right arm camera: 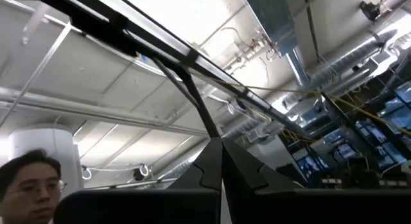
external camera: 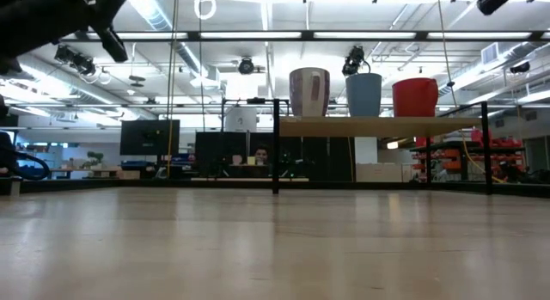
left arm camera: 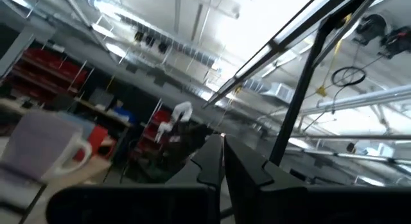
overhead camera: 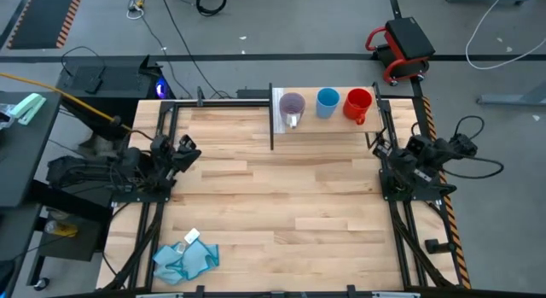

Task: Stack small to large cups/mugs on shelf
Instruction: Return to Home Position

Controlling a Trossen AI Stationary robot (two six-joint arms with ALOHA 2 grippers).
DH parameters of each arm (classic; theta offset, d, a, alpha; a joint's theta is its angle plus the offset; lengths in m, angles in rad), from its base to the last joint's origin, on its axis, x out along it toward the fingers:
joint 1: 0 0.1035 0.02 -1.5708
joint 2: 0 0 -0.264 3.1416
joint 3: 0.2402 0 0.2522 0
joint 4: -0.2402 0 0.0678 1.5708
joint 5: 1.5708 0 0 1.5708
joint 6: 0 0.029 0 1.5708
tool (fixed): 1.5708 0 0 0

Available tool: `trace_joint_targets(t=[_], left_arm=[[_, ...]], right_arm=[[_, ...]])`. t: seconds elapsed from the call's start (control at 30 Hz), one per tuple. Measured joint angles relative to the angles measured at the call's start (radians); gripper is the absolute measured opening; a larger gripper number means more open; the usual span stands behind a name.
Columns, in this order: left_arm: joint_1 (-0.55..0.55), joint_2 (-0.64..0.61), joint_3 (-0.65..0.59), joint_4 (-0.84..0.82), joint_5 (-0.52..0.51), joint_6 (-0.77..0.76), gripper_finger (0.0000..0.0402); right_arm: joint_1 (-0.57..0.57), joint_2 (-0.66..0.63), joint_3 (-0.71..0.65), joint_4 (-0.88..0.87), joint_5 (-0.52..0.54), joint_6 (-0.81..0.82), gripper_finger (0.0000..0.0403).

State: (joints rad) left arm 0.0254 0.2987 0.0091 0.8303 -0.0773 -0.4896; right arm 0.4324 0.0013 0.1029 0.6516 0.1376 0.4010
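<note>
Three cups stand upright in a row on the raised light-wood shelf [overhead camera: 328, 123] at the table's far edge. The translucent purple-grey mug [overhead camera: 292, 106] is at its left end beside the white panel. The light-blue cup [overhead camera: 328, 102] is in the middle and the red mug [overhead camera: 358, 104] is at the right end. The low view shows the purple-grey mug [external camera: 308, 92], blue cup [external camera: 363, 94] and red mug [external camera: 415, 97] on the shelf [external camera: 378, 125]. My left gripper [left arm camera: 223, 161] is shut at the table's left side, tilted upward. My right gripper [right arm camera: 221, 165] is shut at the right side.
A crumpled blue cloth [overhead camera: 186, 257] with a small white item lies at the table's near left corner. Dark frame posts [overhead camera: 271, 119] stand along the shelf and table sides. A person [right arm camera: 29, 182] shows beyond the table in the right wrist view.
</note>
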Motion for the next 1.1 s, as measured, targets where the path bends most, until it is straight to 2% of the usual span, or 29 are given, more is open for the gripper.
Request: trace_joint_targets(t=[0.2, 0.37, 0.57, 0.77, 0.97, 1.1], left_arm=[[0.000, -0.001, 0.000, 0.002, 0.008, 0.028, 0.0030], [0.000, 0.000, 0.000, -0.112, 0.041, 0.034, 0.0036], [0.000, 0.000, 0.000, -0.321, 0.034, 0.094, 0.0032], [0.000, 0.000, 0.000, -0.501, 0.027, 0.162, 0.0029], [0.000, 0.002, 0.000, -0.565, 0.027, 0.172, 0.0038], [0.000, 0.002, 0.000, -0.560, 0.026, 0.161, 0.0038]], right_arm=[[0.000, 0.000, -0.096, 0.069, -0.013, 0.044, 0.0013], [0.000, 0.000, -0.093, 0.039, -0.042, 0.017, 0.0013], [0.000, 0.000, -0.095, -0.209, -0.060, -0.043, 0.0013], [0.000, 0.000, -0.096, -0.450, -0.037, -0.181, 0.0013], [0.000, 0.000, -0.096, -0.604, -0.011, -0.267, 0.0013], [0.000, 0.014, -0.091, -0.622, -0.012, -0.305, 0.0013]])
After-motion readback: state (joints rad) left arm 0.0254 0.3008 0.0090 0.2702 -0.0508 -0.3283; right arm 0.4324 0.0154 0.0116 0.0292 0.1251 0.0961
